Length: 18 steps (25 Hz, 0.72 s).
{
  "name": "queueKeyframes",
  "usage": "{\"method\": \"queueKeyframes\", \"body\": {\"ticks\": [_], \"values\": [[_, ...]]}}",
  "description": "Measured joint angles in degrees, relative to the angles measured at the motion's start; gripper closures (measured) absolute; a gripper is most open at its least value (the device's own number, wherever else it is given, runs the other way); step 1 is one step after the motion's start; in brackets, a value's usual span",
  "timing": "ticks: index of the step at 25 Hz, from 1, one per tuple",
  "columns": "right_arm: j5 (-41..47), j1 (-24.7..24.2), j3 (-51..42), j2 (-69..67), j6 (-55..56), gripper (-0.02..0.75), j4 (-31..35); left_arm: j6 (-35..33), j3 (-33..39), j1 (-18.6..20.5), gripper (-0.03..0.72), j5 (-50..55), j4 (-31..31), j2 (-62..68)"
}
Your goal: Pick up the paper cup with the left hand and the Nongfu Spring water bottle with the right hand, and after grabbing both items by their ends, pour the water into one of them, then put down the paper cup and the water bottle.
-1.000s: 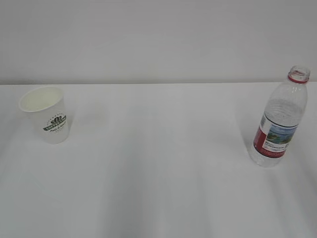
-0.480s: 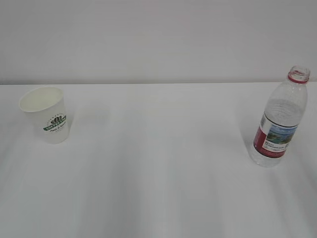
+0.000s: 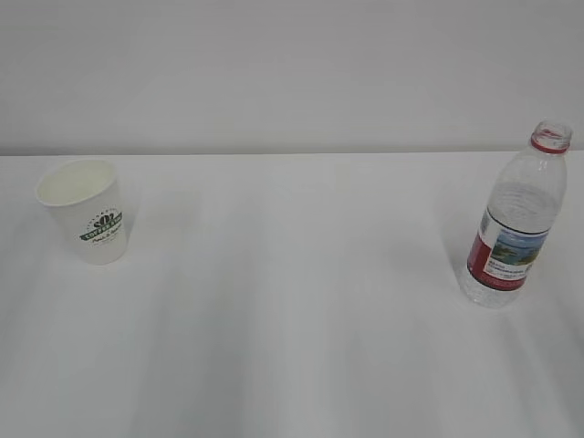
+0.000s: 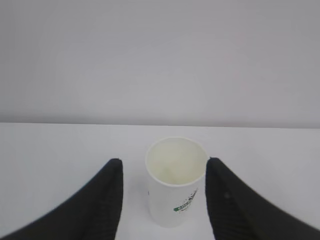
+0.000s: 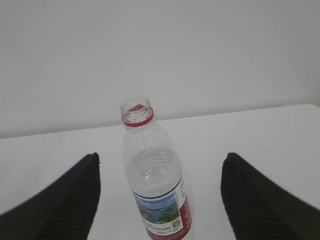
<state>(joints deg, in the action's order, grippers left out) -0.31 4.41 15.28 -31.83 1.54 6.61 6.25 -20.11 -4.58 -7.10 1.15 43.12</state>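
Note:
The paper cup [image 3: 87, 214] stands upright at the table's left, white with a green logo. In the left wrist view the paper cup [image 4: 175, 195] sits just beyond my left gripper [image 4: 164, 161], whose black fingers are spread open on either side of it without touching. The Nongfu Spring water bottle [image 3: 511, 237] stands upright at the right, uncapped, with a red neck ring. In the right wrist view the water bottle [image 5: 155, 175] is centred ahead of my open right gripper [image 5: 161, 156]. Water is too clear to make out. Neither gripper shows in the exterior view.
A white table [image 3: 292, 301] stretches between cup and bottle, with a plain white wall [image 3: 292, 73] behind its far edge. Nothing else stands on it.

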Motion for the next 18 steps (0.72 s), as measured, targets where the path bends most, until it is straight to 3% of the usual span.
{"method": "queueKeyframes", "body": {"ticks": [5,18], "values": [[-1.32,0.00,-2.49,-0.04,0.39,0.170,0.02,0.00,0.00,-2.93,0.301,-2.58,0.00,5.18],[-7.87,0.00,-3.08,-7.85,2.33,0.170,0.12,0.00,0.00,-3.05,0.305,-4.75,0.00,8.74]]}}
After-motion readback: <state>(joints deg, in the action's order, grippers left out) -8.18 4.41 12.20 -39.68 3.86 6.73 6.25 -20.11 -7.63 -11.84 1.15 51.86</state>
